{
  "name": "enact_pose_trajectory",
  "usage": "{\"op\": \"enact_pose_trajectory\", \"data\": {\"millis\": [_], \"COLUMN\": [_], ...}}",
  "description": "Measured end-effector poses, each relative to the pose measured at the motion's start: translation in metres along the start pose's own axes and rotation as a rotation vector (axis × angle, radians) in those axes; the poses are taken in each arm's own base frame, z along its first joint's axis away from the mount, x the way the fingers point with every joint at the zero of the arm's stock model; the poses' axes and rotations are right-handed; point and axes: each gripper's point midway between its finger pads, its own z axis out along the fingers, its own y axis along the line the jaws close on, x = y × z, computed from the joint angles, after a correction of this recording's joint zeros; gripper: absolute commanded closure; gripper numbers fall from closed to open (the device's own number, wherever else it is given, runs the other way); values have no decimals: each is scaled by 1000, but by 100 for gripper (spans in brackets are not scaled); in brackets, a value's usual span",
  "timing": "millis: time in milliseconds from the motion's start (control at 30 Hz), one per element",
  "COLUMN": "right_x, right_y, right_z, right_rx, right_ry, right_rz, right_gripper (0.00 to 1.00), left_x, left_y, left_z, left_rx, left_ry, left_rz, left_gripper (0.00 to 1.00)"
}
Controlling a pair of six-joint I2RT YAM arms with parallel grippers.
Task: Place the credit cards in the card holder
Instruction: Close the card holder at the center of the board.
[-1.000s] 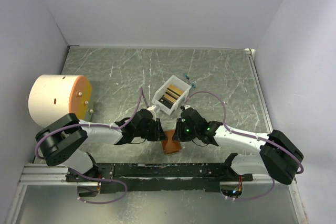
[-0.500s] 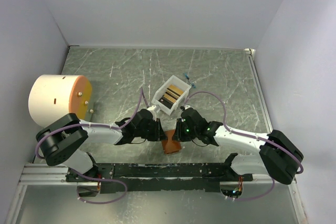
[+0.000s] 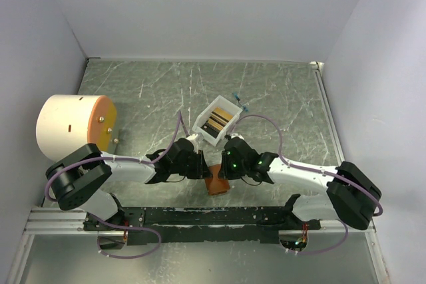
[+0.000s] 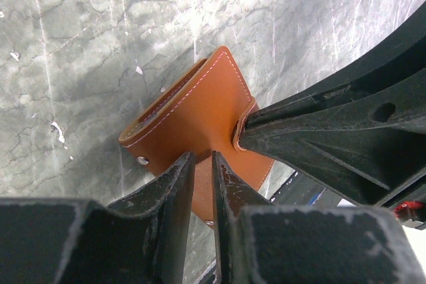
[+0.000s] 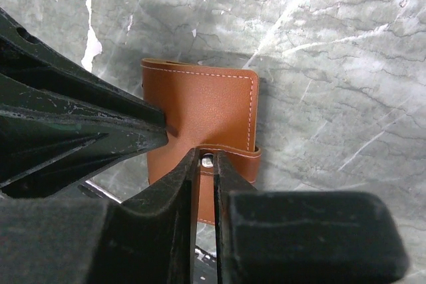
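The brown leather card holder lies folded on the table between both grippers. It also shows in the left wrist view and the right wrist view. My left gripper is shut on the holder's edge. My right gripper is shut on the snap tab, with the metal snap between its fingers. In the top view the left gripper and the right gripper meet over the holder. The credit cards, dark and gold-tan, stand in a white box.
A large white cylinder with an orange face stands at the left. A small blue object lies behind the white box. The black rail runs along the near edge. Walls enclose the marbled table.
The right gripper and wrist have shifted slightly left toward the holder. The left arm and the holder have barely moved.
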Motion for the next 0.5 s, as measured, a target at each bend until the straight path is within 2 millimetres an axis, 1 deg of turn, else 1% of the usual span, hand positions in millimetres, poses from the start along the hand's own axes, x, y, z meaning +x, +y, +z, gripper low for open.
{"op": "enact_pose_trajectory", "data": {"millis": [267, 400, 500], "right_x": [2, 3, 4], "right_y": [1, 0, 1], "right_z": [2, 4, 5], "right_rx": [73, 111, 132], "right_ry": [-4, -4, -4], "right_rz": [-51, -74, -83], "right_gripper": [96, 100, 100], "left_x": [0, 0, 0], "left_y": [0, -1, -1], "left_z": [0, 0, 0], "left_rx": [1, 1, 1], "left_ry": [0, 0, -1], "left_rz": [-6, -7, -9], "left_gripper": [71, 71, 71]}}
